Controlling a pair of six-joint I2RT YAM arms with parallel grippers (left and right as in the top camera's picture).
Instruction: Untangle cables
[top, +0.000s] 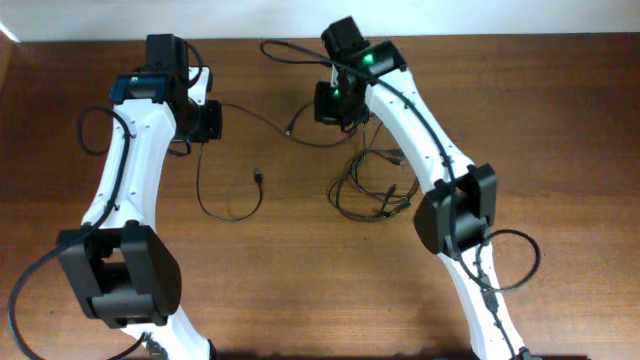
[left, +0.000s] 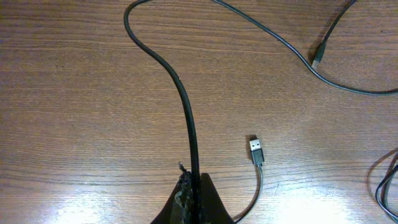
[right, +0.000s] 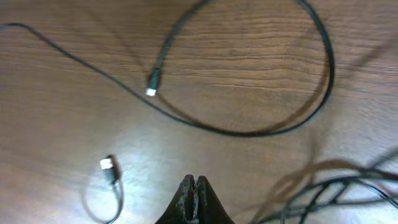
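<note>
Overhead just shows me the cables (top: 372, 195) heaped up beside the right arm (top: 420, 120). Left wrist cam: left gripper (left: 190, 188) pinching one cord (left: 190, 124). Right wrist cam: right gripper (right: 194, 190) pressed together, empty.

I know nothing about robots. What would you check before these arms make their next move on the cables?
1. Left gripper grips the thin black cable: ok, fingers shut on it.
2. Right gripper open to grab: not ok, shut with nothing visible in it.
3. Silver-tipped USB plug lies free on the brown wooden table: ok.
4. Tangled bundle of thin black cords pulled apart: not ok, loops overlap.
5. Held cable runs into that bundle: cannot tell.
</note>
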